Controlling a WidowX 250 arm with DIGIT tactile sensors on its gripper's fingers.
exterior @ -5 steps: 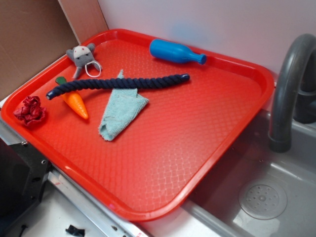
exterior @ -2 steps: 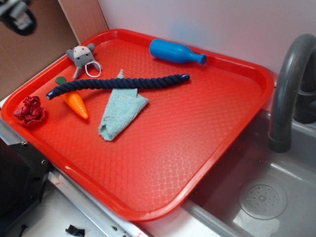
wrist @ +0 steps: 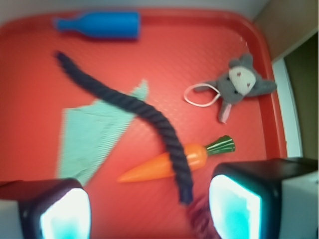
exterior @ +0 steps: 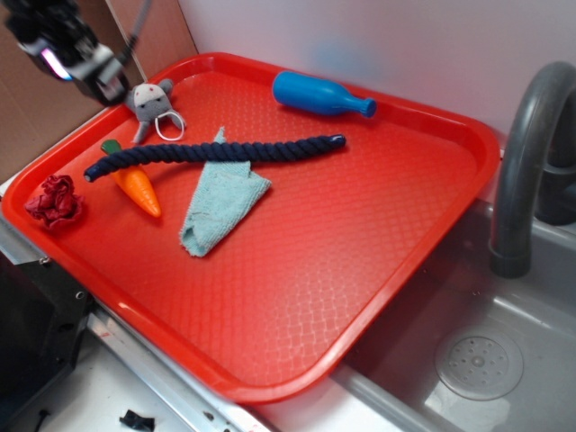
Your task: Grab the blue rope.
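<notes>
- The gripper (exterior: 85, 67) hangs high over the tray's (exterior: 396, 270) far-left corner, jaws spread wide, nothing between them.
- The blue rope (exterior: 216, 151) lies across the carrot (exterior: 139, 187) and teal cloth (exterior: 220, 205).
- I'd pinch a bare stretch of rope, clear of both.

Blue rope (wrist: 130, 108) lies draped across carrot (wrist: 172, 163).

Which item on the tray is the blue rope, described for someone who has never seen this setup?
Start at the red tray beside the sink. Across its back half lies the blue rope, a long dark navy twisted cord, passing over the orange carrot toy and the teal cloth. Unlike the bright blue bottle behind it, it is thin, braided and nearly black-blue.
</notes>
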